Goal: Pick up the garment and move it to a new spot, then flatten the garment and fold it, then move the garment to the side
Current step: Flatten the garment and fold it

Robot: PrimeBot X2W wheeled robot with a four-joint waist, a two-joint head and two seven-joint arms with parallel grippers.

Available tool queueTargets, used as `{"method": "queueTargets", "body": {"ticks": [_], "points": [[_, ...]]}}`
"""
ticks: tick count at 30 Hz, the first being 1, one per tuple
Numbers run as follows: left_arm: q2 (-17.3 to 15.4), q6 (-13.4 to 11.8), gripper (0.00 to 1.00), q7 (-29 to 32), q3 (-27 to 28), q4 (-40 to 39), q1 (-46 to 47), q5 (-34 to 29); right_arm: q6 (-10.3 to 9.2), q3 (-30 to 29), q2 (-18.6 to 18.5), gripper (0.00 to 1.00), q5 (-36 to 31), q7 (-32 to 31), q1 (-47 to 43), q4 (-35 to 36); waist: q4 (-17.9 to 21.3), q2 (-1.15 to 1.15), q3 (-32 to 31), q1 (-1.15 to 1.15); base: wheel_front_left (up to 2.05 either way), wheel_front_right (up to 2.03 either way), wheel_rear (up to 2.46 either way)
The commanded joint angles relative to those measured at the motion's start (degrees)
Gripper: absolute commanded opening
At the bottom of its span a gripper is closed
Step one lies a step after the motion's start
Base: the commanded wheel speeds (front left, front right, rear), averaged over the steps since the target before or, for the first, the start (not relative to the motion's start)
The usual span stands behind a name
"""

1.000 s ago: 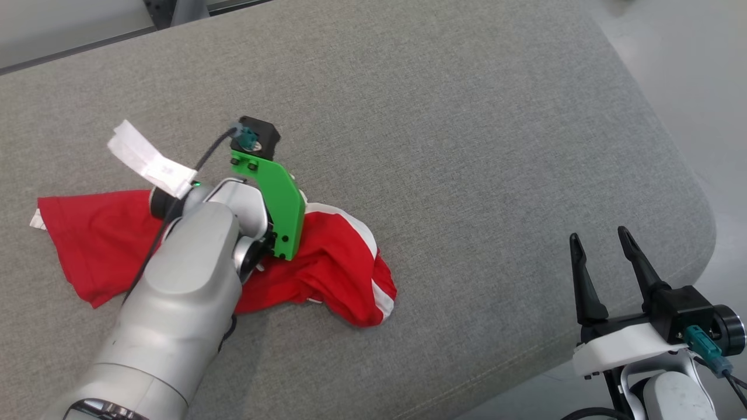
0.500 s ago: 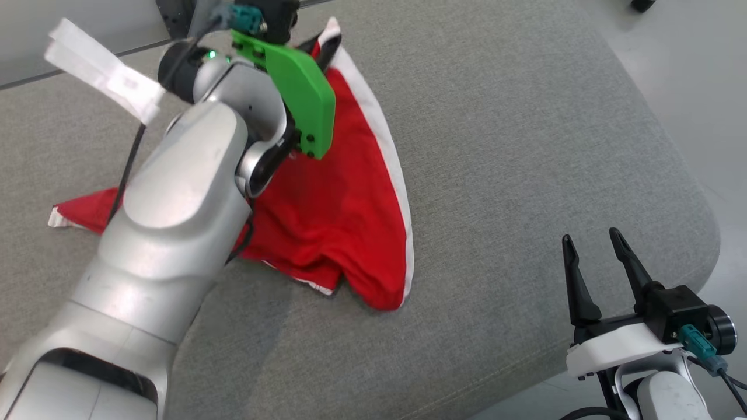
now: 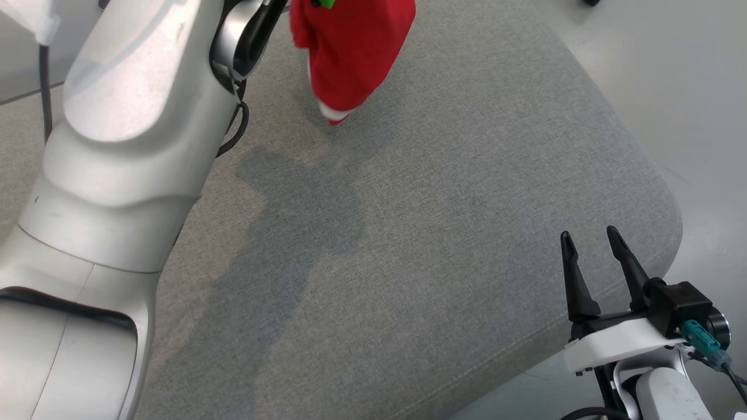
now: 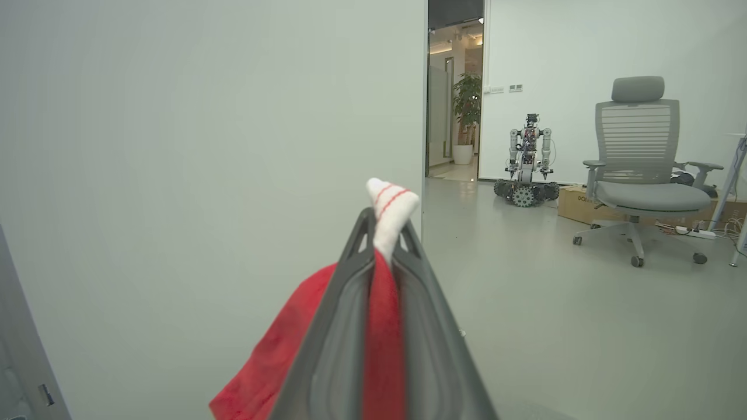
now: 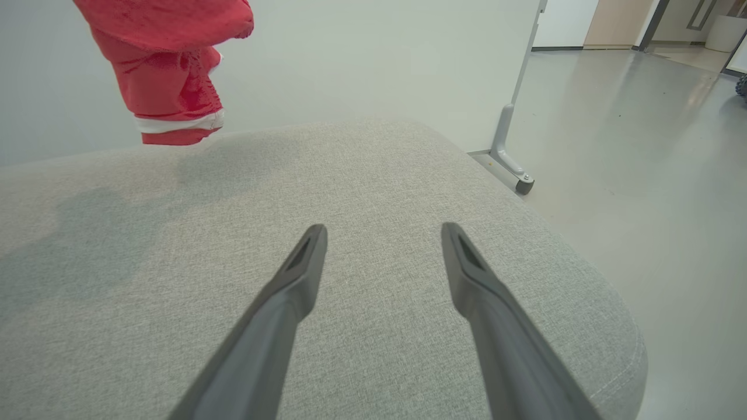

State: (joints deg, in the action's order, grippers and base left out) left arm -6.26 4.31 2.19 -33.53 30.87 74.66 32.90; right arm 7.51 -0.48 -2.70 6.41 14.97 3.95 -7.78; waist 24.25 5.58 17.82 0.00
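Observation:
The red garment (image 3: 350, 52) with white trim hangs in the air above the grey cushion (image 3: 408, 233), its lowest tip clear of the fabric. In the left wrist view my left gripper (image 4: 382, 233) is shut on the garment (image 4: 382, 326), a white striped edge poking out past the fingertips. My left arm (image 3: 128, 151) rises along the left side of the head view. My right gripper (image 3: 589, 245) stands open at the lower right, over the cushion's near corner, with nothing between its fingers (image 5: 297, 274). The right wrist view shows the garment (image 5: 169, 76) hanging at the upper left.
The grey cushion (image 5: 350, 192) has rounded edges, with pale floor (image 3: 688, 87) to the right. A metal stand foot (image 5: 513, 169) sits past the far edge. The left wrist view shows an office chair (image 4: 639, 169), another robot (image 4: 528, 160) and a cardboard box (image 4: 575, 201) across the room.
My left arm has lifted the garment off the cushion, from lying crumpled to hanging fully in the air. The head camera has shifted. My right gripper has stayed open in place.

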Motion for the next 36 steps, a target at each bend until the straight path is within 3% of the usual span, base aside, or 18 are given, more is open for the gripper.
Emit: {"method": "queueTargets", "body": {"ticks": [1,5,14,20,26,32,34,35,36], "points": [[-0.64,1.30,0.00,-2.40,0.58,-1.06,-0.54,1.73,-0.03,-0.41,-0.11,1.00,0.31,0.08,0.47,-0.07,-0.12,0.00,0.01,0.00,0.00,0.00,0.00],[-2.58,2.37,0.00,-6.27,0.11,-3.11,-6.56,3.22,-0.03,-1.23,-0.14,1.00,-0.05,0.08,-0.50,-0.15,-0.75,0.00,-0.72,0.00,0.00,0.00,0.00],[-11.13,3.20,0.00,-16.27,-5.31,-8.24,-40.01,7.93,-0.03,-1.97,-0.13,1.00,-2.51,0.08,-2.79,-1.05,-5.34,0.00,-2.86,0.00,0.00,0.00,0.00],[-10.64,2.62,0.00,-17.39,-2.58,-9.33,-53.70,6.19,-0.04,-3.25,-0.12,1.00,-5.36,0.08,-3.68,-0.96,-11.06,0.00,-3.86,0.00,0.00,0.00,0.00],[-7.13,3.06,0.00,-17.40,3.08,-11.74,-62.08,-0.44,-0.04,-3.05,-0.15,1.00,-7.35,0.08,-3.67,-1.39,-15.38,0.00,-5.10,0.00,0.00,0.00,0.00],[-2.47,3.25,0.00,-17.40,10.82,-12.50,-68.58,-3.56,-0.03,-2.28,-0.15,1.00,-7.99,0.08,-4.31,-1.65,-16.92,0.00,-6.18,0.00,0.00,0.00,0.00],[-1.39,3.28,0.51,-17.40,12.19,-12.63,-69.90,-4.00,-0.04,-2.25,-0.16,1.00,-8.03,0.08,-4.81,-1.58,-17.17,0.00,-6.32,0.00,0.00,0.00,0.00],[-1.10,3.28,0.90,-17.40,12.65,-12.63,-70.37,-4.45,-0.03,-2.25,-0.15,1.00,-8.04,0.08,-5.03,-1.60,-17.27,0.00,-6.38,0.00,0.00,0.00,0.00],[-0.91,3.26,1.00,-17.41,13.03,-12.42,-70.94,-4.70,-0.04,-2.32,-0.15,1.00,-8.07,0.08,-5.22,-1.63,-17.37,0.00,-6.48,0.00,0.00,0.00,0.00]]}}
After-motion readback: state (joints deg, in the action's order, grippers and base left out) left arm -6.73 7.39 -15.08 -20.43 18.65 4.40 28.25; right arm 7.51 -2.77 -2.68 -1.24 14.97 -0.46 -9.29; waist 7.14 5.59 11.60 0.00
